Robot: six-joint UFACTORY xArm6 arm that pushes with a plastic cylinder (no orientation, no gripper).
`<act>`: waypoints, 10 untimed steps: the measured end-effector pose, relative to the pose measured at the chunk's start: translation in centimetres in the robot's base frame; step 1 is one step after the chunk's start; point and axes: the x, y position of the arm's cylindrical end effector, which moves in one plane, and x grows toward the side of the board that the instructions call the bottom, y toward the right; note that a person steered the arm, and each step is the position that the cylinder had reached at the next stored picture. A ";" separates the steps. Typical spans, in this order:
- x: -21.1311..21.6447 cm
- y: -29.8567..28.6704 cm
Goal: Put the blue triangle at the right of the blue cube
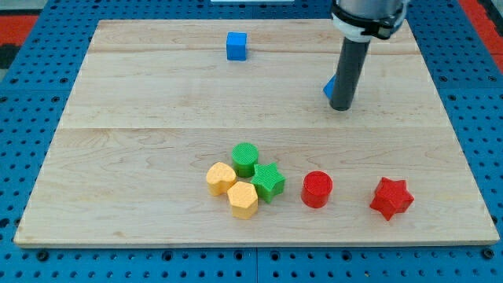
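Eight blocks lie on the wooden surface [157, 94], and the dark rod comes down from the view's top right. My tip [340, 108] rests on the wood in the upper right part of the board. The arm carries no pincer, so there is nothing to be apart or together; it ends only in this straight rod.

The blue triangle [329, 88] sits just behind the rod on its left side, touching it or very nearly so. Only a small blue edge shows, since the rod hides most of it, and its shape cannot really be made out from here.

The blue cube [236, 45] stands near the view's top, left of centre, well apart from the triangle and from my tip. The triangle lies to the cube's right and somewhat lower in the view.

Toward the view's bottom, a tight cluster of four blocks sits near the middle: a green cylinder [245, 158] at the top, a green star-like block [269, 181] to its lower right, a yellow heart-like block [220, 178] to the left, and a yellow hexagon-like block [243, 199] lowest. These four touch or nearly touch one another.

Right of the cluster stands a red cylinder [317, 189], slightly apart from the green star-like block. Farther right is a red star [391, 198], on its own.
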 end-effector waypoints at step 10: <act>-17.8 -2.1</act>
